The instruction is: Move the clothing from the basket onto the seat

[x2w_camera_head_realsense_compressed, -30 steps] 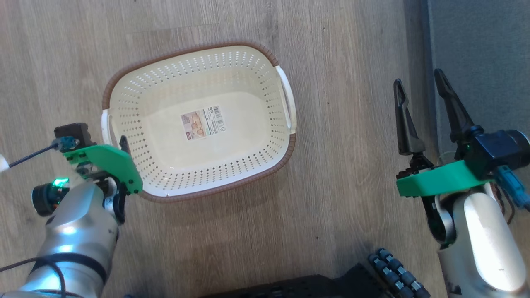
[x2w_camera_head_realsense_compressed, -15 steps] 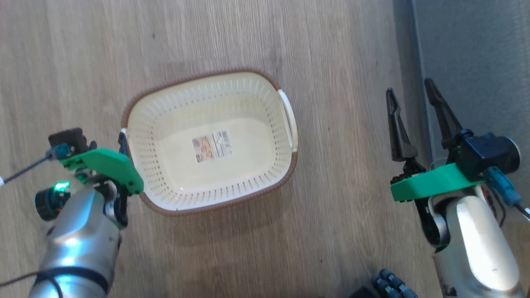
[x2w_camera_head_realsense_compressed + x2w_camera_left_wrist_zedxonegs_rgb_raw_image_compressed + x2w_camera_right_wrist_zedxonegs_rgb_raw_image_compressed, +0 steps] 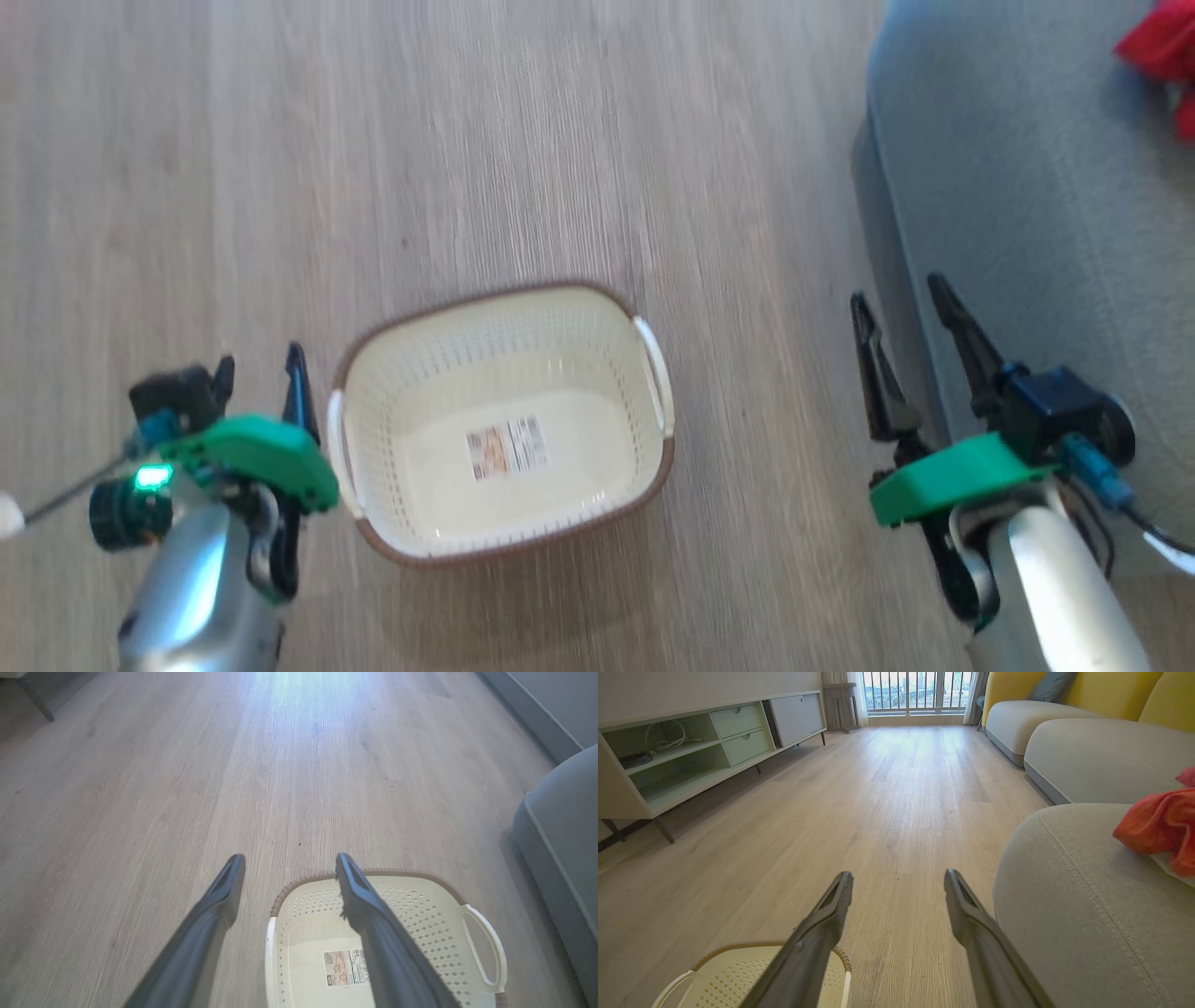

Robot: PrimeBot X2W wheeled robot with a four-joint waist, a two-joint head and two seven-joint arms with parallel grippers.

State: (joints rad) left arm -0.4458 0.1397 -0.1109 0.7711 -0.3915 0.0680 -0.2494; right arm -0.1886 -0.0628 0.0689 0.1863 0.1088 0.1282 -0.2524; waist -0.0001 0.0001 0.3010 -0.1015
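Dark-fingered left gripper [image 3: 260,366], eight o'clock, and right gripper [image 3: 896,294], four o'clock, gape empty. Cream perforated plastic basket [image 3: 420,392] holds nothing. Red fabric clothing [image 3: 1160,47] lies on grey-green upholstered seat [image 3: 1027,187], two o'clock. Left gripper, just beside the basket, could knock it.

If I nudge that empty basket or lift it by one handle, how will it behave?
Probably light: the basket is empty, with thin perforated walls. Lifted by one handle it would likely hang tilted but keep its shape. Pushed, it should slide rather than tip, sitting low and wide on the smooth wooden floor.
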